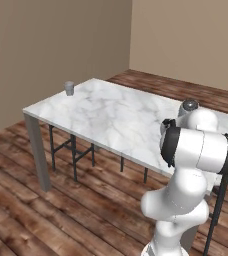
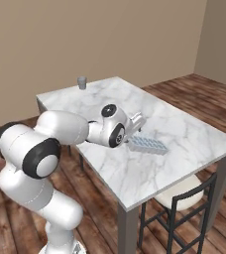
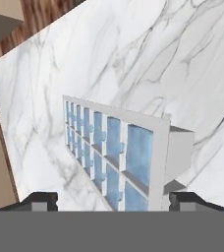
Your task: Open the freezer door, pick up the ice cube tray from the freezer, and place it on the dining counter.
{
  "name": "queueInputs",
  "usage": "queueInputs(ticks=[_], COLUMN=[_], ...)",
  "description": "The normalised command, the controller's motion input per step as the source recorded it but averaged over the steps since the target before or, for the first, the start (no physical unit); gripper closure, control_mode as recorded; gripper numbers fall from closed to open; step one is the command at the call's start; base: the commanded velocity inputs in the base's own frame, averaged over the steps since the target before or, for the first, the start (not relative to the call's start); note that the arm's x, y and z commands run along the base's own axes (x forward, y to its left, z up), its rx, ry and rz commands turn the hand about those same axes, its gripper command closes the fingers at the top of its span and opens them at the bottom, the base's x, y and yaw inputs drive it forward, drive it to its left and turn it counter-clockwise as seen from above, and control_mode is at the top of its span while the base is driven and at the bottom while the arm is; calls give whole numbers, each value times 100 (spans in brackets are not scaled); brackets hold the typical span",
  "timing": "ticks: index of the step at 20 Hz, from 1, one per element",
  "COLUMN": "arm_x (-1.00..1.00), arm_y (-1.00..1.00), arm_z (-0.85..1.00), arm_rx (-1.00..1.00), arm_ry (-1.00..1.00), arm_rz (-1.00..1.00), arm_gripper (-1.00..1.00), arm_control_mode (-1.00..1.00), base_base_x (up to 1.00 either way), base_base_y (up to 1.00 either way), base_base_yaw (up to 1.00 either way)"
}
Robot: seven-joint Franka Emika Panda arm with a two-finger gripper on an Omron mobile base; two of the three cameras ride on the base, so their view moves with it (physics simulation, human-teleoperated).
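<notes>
Left base view: arm (image 1: 196, 150) blocks the claw and the tray. Counter (image 1: 111, 117) runs ahead and to the left of the arm. Small grey cup (image 1: 69, 88) stands at the far left corner, well apart from the work area. Claw state cannot be read here.

Right base view: claw (image 2: 138, 122) is low over the counter (image 2: 184, 134), pointing fwd and down. Tray (image 2: 148, 144) lies flat on the slab just below and ahead of the claw, inboard of the near edge. Cup (image 2: 82, 83) is far behind the claw. Chair (image 2: 184, 203) sits under the counter's near end. Finger gap is too small to judge at this angle.

Hand view: both fingertips (image 3: 41, 201) stand wide, one at each side of the tray (image 3: 119, 152), with a clear gap between tips and tray walls. Claw is open and holds nothing. Tray sits directly ahead, between the fingertips, resting on the marble (image 3: 148, 59).

Step in hand, by judgement: release and withdraw; placement looks done.
- Keep jaws wide; do not re-close.
- Retract straight back along the claw axis, away from the slab, w/o side motion.
- Fingertips flank the tray closely; any lateral drift or roll could nudge it.
- Clear the tray rim fully before swinging the arm.
</notes>
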Motion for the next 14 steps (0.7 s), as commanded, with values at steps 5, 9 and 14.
queueInputs(ticks=[5,9,14], arm_x=[0,-3,-13], arm_y=[0,0,0], arm_z=[33,48,57], arm_rx=[2,2,3], arm_ry=[0,0,4], arm_rz=[-5,-6,-5], arm_gripper=[-100,-100,-100], arm_control_mode=[-100,-100,-100], base_base_x=[0,0,0], base_base_y=[0,0,0], base_base_yaw=[0,0,0])
